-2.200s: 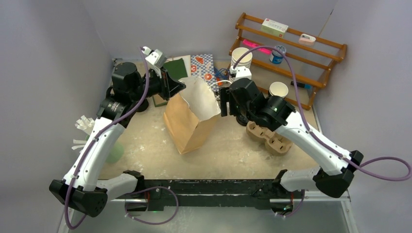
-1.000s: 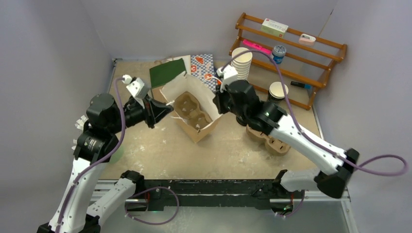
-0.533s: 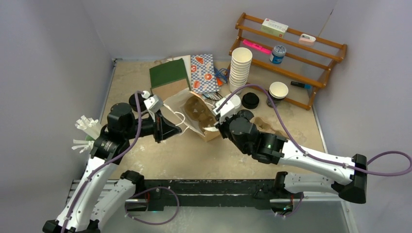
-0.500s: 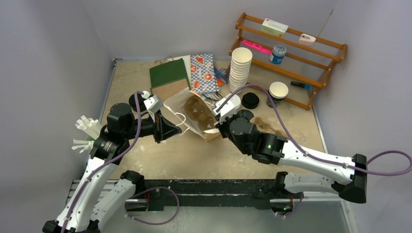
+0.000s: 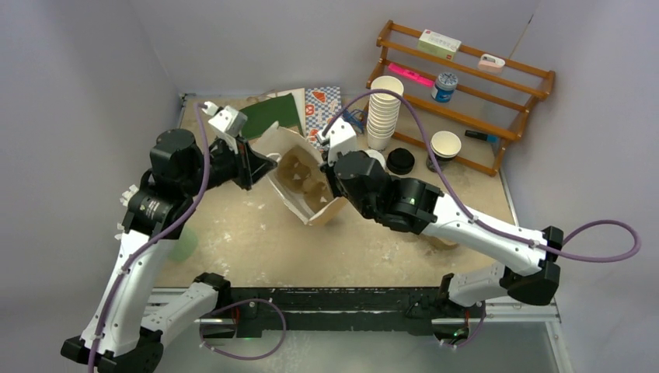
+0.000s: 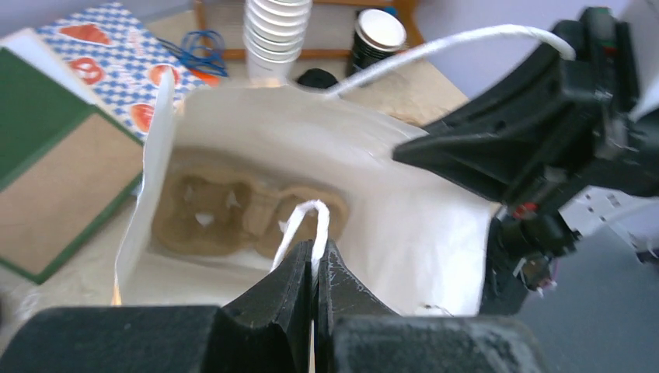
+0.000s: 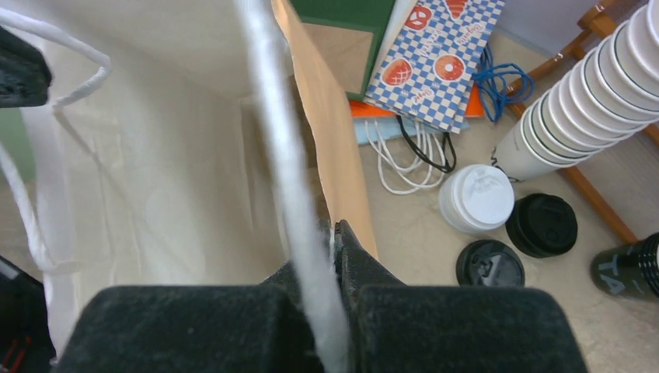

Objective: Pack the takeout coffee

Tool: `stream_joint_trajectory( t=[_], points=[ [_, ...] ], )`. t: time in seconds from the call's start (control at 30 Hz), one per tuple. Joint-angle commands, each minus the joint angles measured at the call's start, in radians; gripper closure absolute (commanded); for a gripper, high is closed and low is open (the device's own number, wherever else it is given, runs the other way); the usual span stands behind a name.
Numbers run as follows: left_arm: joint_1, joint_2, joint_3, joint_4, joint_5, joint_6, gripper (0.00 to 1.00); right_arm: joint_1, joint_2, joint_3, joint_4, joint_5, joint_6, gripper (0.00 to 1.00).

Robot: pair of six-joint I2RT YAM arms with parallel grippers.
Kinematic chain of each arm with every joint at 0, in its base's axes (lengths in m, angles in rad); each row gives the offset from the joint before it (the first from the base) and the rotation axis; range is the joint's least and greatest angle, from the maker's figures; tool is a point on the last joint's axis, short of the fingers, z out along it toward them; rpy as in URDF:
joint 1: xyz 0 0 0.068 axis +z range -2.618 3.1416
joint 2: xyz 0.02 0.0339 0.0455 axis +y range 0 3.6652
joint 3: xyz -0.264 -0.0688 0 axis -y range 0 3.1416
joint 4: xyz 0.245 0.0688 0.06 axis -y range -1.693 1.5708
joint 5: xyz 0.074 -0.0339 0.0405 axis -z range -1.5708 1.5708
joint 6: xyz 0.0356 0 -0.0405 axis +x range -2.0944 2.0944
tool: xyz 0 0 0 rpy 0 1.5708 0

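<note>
The brown paper bag (image 5: 315, 211) hangs tilted between my two grippers, mouth pulled wide, white inside (image 6: 388, 186). A pulp cup carrier (image 6: 241, 217) lies at its bottom. My left gripper (image 6: 315, 247) is shut on one white cord handle at the bag's left rim (image 5: 268, 165). My right gripper (image 7: 336, 233) is shut on the other handle at the right rim (image 5: 328, 175). Stacks of white lids and black lids stand on the table outside the bag. In the top view they show beside my right arm.
A loose black lid (image 7: 489, 264) lies by the stacked lids. The tall stack of white cups (image 5: 385, 109), a dark lidless cup (image 5: 445, 144) and a wooden rack (image 5: 466, 85) are at back right. A green book (image 5: 272, 115) and a checked packet (image 5: 320, 101) lie behind the bag.
Both grippers have moved with the handles. The bag has lifted off its side and its mouth is spread wider.
</note>
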Motion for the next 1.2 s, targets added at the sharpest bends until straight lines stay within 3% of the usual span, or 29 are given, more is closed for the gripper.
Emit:
stream_joint_trajectory(
  t=[0.0, 0.33, 0.6, 0.7, 0.8, 0.83, 0.9, 0.97, 1.07, 1.17],
  points=[
    [0.006, 0.042, 0.126, -0.096, -0.186, 0.016, 1.00, 0.002, 0.078, 0.177, -0.162, -0.067, 0.118, 1.00],
    [0.007, 0.065, 0.155, -0.128, -0.495, -0.003, 1.00, -0.001, 0.290, 0.373, -0.155, -0.100, 0.150, 1.00],
    [0.009, 0.144, 0.204, -0.081, -0.632, 0.021, 1.00, -0.015, 0.424, 0.475, -0.100, -0.103, 0.193, 1.00],
    [0.012, 0.171, 0.209, -0.041, -0.673, 0.027, 1.00, -0.029, 0.468, 0.520, -0.106, -0.100, 0.197, 0.84],
    [0.018, 0.204, 0.212, -0.002, -0.682, 0.028, 1.00, -0.041, 0.492, 0.550, -0.119, -0.097, 0.196, 0.75],
    [0.019, 0.215, 0.213, 0.008, -0.678, 0.028, 1.00, -0.047, 0.492, 0.553, -0.124, -0.092, 0.195, 0.64],
    [0.021, 0.240, 0.218, 0.024, -0.674, 0.027, 1.00, -0.058, 0.473, 0.553, -0.135, -0.094, 0.193, 0.53],
    [0.021, 0.251, 0.232, 0.018, -0.678, 0.022, 1.00, -0.069, 0.438, 0.533, -0.141, -0.091, 0.191, 0.33],
    [0.021, 0.231, 0.221, 0.013, -0.669, 0.023, 0.76, -0.073, 0.363, 0.478, -0.134, -0.094, 0.179, 0.05],
    [0.021, 0.189, 0.204, 0.007, -0.695, 0.029, 0.49, -0.073, 0.295, 0.436, -0.132, -0.129, 0.155, 0.02]
  ],
)
